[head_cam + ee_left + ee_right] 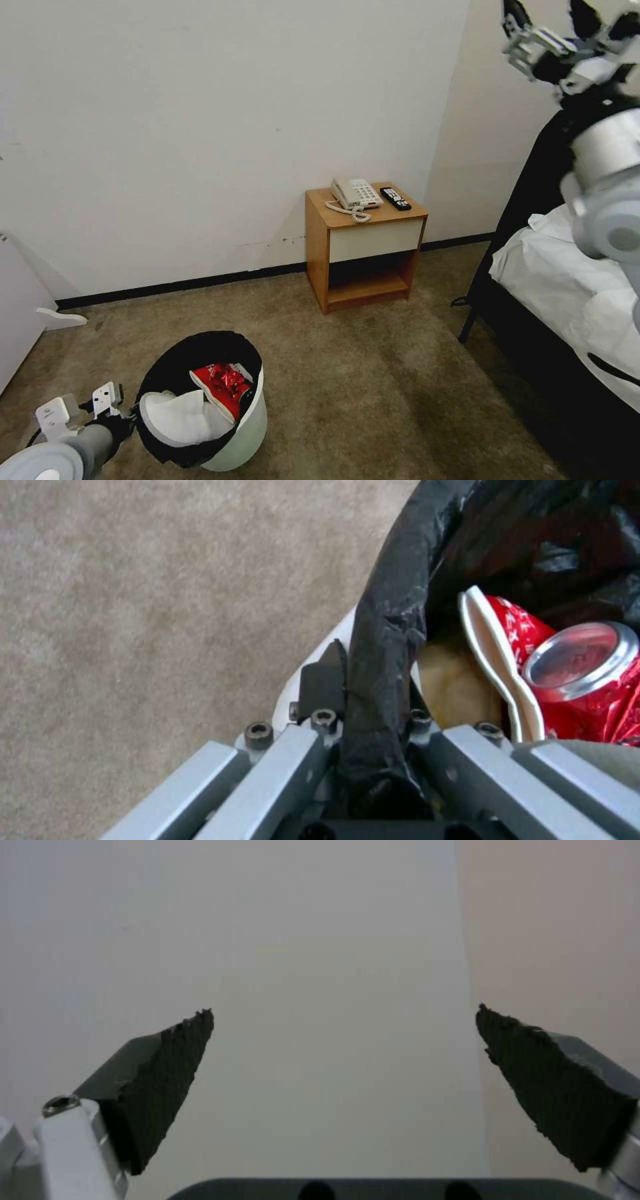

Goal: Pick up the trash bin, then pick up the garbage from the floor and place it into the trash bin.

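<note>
The trash bin [243,427], a small round white plastic tub with a glossy, crinkled black garbage bag [393,630] folded over its rim, sits tilted low over the short-pile beige carpet [373,380], its mouth turned up toward the head camera. The left end effector [370,700] is clamped on the near rim: one dark finger pad [323,682] presses the smooth white outer wall, the other lies inside against the liner, with the bunched bag pinched between them. Just beyond that grip, inside the bin, lie a flat white slipper [180,417] with a pale, rounded sole, a flattened red paper cup [223,387], and a crushed red can [587,675] with a silver top, all touching one another. The right end effector [343,1060] is raised high, well apart from the bin, its two wedge-shaped, rough-textured dark pads spread wide with nothing between them, facing a plain pale wall [233,120]. Below it lies a bed [567,287] with rumpled white sheets. Farther off stands a boxy wooden nightstand [363,247] carrying a cream corded telephone [355,195] and a slim black remote [395,198].
</note>
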Available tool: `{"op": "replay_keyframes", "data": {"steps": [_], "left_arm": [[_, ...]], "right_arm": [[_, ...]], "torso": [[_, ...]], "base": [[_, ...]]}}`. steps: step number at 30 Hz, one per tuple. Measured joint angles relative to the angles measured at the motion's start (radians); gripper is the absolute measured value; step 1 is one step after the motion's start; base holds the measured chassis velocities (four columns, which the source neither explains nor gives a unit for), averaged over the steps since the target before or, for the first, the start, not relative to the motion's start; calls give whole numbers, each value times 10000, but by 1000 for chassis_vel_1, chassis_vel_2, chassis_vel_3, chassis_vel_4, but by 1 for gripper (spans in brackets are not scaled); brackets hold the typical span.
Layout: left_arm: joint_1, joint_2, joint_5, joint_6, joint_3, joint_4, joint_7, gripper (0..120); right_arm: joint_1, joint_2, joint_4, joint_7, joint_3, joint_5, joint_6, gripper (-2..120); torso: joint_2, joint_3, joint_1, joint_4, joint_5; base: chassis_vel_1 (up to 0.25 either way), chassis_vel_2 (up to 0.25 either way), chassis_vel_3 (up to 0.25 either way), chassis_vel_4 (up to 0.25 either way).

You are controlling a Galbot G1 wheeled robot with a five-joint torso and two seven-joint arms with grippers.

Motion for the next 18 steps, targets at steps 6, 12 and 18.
{"op": "replay_keyframes", "data": {"steps": [6, 12, 18], "left_arm": [[-156, 150, -324, -1, 276, 446, -222, 1], [-330, 216, -548, 0, 526, 834, -477, 1], [-483, 237, -582, 2, 697, 1128, -560, 1]], "right_arm": [[-395, -18, 130, 88, 322, -25, -52, 100], [-555, 100, 121, 90, 468, -81, -52, 100], [-663, 202, 81, 82, 536, -145, -49, 100]], "torso": [[0, 0, 0, -2, -1], [0, 0, 0, -1, -1], [0, 0, 0, 1, -1]], "base": [[0, 0, 0, 0], [0, 0, 0, 0], [0, 0, 0, 0]]}}
